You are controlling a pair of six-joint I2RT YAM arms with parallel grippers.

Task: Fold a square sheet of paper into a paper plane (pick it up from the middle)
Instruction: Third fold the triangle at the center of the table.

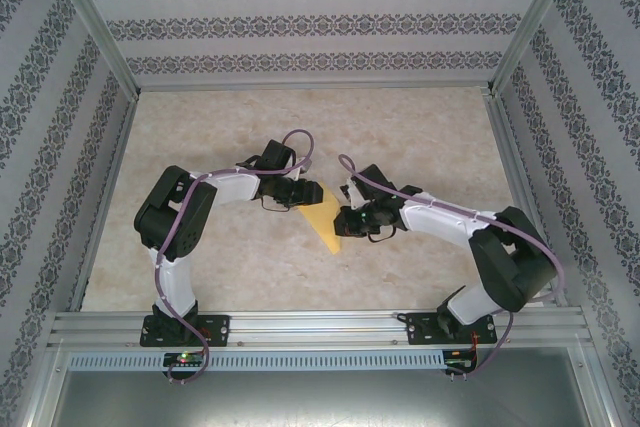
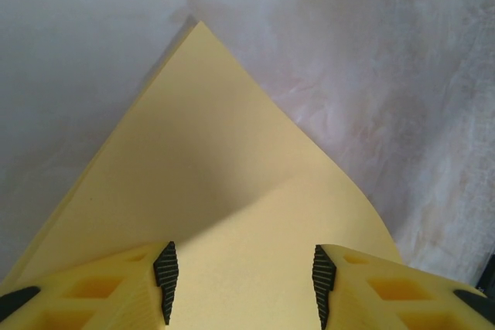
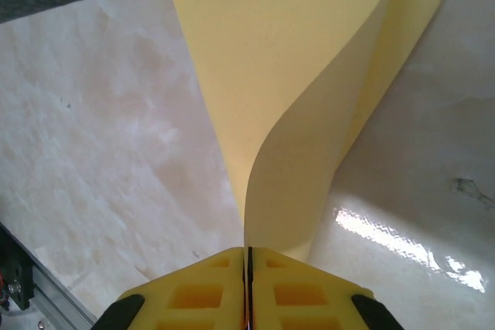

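Note:
The mustard-yellow sheet of paper (image 1: 325,217) lies on the table between my two grippers, folded into a pointed shape. In the left wrist view the paper (image 2: 224,175) narrows to a tip at the far end, with doubled layers along its left edge. My left gripper (image 2: 244,280) is open, its jaws wide apart over the paper's broad end. My right gripper (image 3: 249,256) is shut on the paper's (image 3: 309,75) edge, and the flap curls upward from the pinch. From above, the left gripper (image 1: 305,193) and right gripper (image 1: 345,222) sit at opposite sides of the sheet.
The marbled beige table (image 1: 430,137) is bounded by aluminium frame rails (image 1: 320,327) at the near edge and patterned walls (image 1: 300,22) behind and at the sides. Both arms bend in toward the middle.

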